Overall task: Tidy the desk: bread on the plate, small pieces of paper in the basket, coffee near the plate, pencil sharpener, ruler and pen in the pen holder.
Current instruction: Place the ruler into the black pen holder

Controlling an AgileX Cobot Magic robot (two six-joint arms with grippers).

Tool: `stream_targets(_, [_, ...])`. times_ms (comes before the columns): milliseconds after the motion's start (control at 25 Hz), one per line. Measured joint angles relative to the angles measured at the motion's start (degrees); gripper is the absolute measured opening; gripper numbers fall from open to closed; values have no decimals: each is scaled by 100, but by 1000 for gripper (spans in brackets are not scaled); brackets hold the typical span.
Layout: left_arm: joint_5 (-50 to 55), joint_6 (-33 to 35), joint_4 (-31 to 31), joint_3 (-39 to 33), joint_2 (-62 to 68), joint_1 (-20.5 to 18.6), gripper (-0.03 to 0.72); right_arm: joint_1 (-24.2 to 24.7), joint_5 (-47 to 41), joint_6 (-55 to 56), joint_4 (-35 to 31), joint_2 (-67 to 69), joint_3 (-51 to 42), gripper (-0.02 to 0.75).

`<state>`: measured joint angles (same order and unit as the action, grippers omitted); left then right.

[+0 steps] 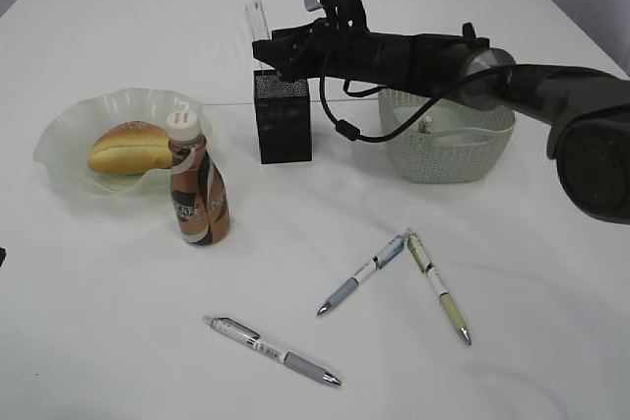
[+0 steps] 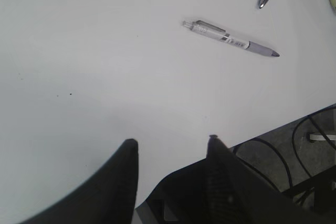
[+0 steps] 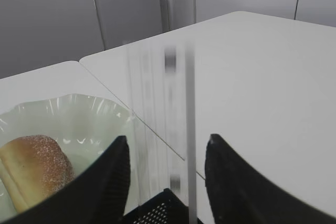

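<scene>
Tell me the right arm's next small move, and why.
Probably lift the right pincer straight up and clear. The ruler stands upright with its lower end in the pen holder, between jaws that look parted, so it seems delivered. Three pens remain on the desk.

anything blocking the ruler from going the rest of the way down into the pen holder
Nothing visible does. The ruler stands upright between the right gripper's jaws, its lower end already at the pen holder's open top. The holder's inside is not in view.

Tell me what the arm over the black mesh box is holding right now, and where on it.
Cannot be told for sure. The clear ruler stands upright between the right gripper fingers, its lower end in the pen holder, but the fingers look spread off it.
</scene>
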<state>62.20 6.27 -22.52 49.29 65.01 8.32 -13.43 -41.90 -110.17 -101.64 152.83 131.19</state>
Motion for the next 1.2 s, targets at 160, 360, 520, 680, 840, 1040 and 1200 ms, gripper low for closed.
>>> stream_targets(160, [-2,0,0,0,0,0,313,0,22,73,0,0,0,382])
stream_targets(360, [-12,0,0,0,0,0,310,0,143,747,183,-163,0,388])
stream_targets(520, [-12,0,-4,0,0,0,309,0,289,2065,1653,-614,0,388])
stream_targets(680, [-12,0,-4,0,0,0,309,0,180,4211,3794,-1133,0,388])
stream_targets(840, [-22,0,-4,0,0,0,309,-104,-387,6035,5710,-1725,0,388])
stream_targets(1040, [-33,0,-4,0,0,0,308,-554,-1049,8060,8082,-2455,0,388])
stream_targets(1200, [-107,0,-4,0,0,0,307,-976,-2133,9297,9334,-2698,8,388])
